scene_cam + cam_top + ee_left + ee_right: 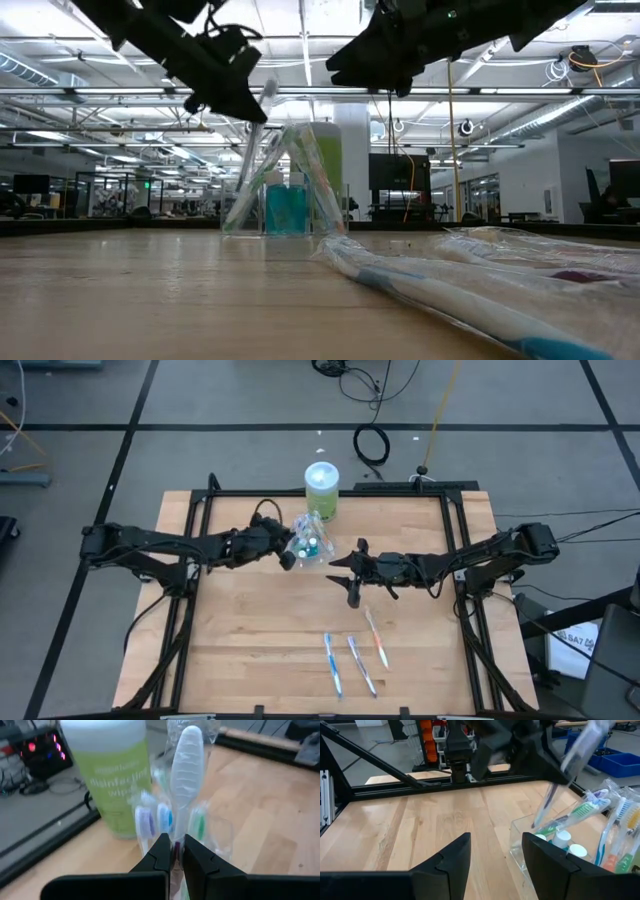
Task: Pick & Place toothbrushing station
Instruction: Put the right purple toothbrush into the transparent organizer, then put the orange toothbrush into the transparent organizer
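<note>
Left gripper point(173, 856) fingers are pinched on a wrapped toothbrush point(186, 775), held over the clear cup point(309, 545) beside the green wipes container point(322, 490). Right gripper point(495, 862) is spread, empty, near the cup. Three toothbrushes point(352, 660) are lying on the table point(250, 650).

From above we see the left claw point(291, 552) beside the clear cup point(310, 544) of brushes at mid-table point(250, 650), a green container point(322, 490) behind it. The right claw point(352, 573) hovers near the cup. Three toothbrushes point(352, 657) lie near the front edge.
</note>
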`<state>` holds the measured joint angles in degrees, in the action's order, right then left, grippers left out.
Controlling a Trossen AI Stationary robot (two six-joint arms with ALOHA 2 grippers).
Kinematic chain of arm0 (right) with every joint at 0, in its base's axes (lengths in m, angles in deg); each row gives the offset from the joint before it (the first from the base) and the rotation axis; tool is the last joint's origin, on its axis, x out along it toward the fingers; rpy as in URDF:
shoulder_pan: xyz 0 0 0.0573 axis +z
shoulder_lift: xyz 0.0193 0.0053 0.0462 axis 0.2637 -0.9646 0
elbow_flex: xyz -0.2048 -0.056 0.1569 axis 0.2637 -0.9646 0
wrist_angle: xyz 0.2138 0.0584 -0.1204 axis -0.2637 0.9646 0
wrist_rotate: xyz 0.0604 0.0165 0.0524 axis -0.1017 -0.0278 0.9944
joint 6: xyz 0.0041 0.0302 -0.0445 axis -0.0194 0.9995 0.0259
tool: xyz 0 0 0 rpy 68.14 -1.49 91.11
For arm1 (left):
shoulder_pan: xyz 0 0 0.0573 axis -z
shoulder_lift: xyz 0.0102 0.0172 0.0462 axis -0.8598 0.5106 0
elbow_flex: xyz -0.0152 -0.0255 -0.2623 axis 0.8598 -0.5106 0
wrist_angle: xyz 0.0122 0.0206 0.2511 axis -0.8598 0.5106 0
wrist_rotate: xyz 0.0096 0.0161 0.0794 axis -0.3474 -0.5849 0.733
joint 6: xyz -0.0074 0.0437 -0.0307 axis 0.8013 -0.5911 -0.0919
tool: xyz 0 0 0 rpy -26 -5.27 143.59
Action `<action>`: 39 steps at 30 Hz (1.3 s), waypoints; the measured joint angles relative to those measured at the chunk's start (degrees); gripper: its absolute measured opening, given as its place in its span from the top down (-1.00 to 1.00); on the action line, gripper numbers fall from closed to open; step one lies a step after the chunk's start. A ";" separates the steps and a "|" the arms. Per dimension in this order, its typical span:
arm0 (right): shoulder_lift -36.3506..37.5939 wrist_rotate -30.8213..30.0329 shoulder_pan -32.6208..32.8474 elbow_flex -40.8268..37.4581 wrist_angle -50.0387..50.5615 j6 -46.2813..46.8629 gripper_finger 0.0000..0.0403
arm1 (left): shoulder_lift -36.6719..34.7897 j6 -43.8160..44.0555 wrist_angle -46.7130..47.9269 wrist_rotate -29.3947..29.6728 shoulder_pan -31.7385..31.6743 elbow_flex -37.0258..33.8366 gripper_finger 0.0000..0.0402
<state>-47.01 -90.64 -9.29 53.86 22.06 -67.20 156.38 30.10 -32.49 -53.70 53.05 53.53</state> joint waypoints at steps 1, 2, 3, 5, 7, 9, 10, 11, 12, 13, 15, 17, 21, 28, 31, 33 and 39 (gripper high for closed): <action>0.00 -0.01 0.00 0.00 0.00 0.00 0.16 | 0.90 0.71 0.01 0.00 -0.22 0.00 0.91; 0.00 0.00 0.00 0.00 -0.01 0.00 0.16 | 1.72 1.59 -0.11 -0.02 -0.28 0.00 0.91; 0.00 0.00 0.00 0.00 -0.04 0.00 0.16 | 2.43 2.75 -0.13 0.02 -0.40 0.00 0.91; 0.00 -0.01 0.00 0.00 -0.01 0.00 0.16 | 3.66 5.54 -0.04 0.02 -0.69 0.00 0.87; 0.00 0.00 0.00 0.00 -0.01 0.00 0.16 | 5.17 7.84 0.00 0.04 -0.93 0.00 0.81; 0.00 0.00 0.00 0.00 -0.01 0.00 0.15 | 6.47 9.44 0.10 0.02 -1.19 0.00 0.76; 0.00 0.00 0.00 0.02 -0.01 0.00 0.15 | 6.98 10.38 -0.13 0.02 -1.27 0.00 0.73; 0.00 0.00 0.00 0.01 -0.01 0.00 0.15 | 7.50 11.16 -0.15 0.04 -1.46 0.00 0.71; 0.00 0.00 0.00 0.01 -0.01 0.00 0.15 | 8.21 11.42 -0.17 0.04 -1.57 0.00 0.69; 0.00 0.00 0.00 0.02 -0.01 0.00 0.15 | 8.85 11.83 -0.14 0.04 -1.63 0.00 0.67; 0.00 0.00 0.00 0.02 -0.01 0.01 0.15 | 10.01 12.79 0.04 0.04 -1.62 0.00 0.64; 0.00 0.00 0.00 0.02 -0.01 0.02 0.15 | 10.95 12.76 0.00 0.04 -1.62 0.00 0.61; 0.00 0.00 0.00 0.02 -0.01 0.02 0.15 | 11.59 12.47 0.07 -0.30 -1.59 0.00 0.53; 0.00 0.00 0.00 0.02 -0.01 0.02 0.15 | 11.40 10.93 0.15 -2.33 -1.40 0.00 0.24; 0.00 0.00 0.00 0.04 0.00 0.02 0.15 | 10.37 9.86 0.65 -2.58 -0.91 0.00 0.13; 0.00 0.01 0.00 0.07 0.14 0.02 0.15 | 8.99 9.09 1.05 -2.60 -0.75 0.00 0.07; 0.00 0.02 0.00 0.09 1.91 0.02 0.15 | 3.44 9.14 2.64 -2.56 -0.76 0.00 0.01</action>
<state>-47.01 -90.62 -9.29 53.95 23.97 -67.18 159.82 39.24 -29.85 -56.26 52.29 53.53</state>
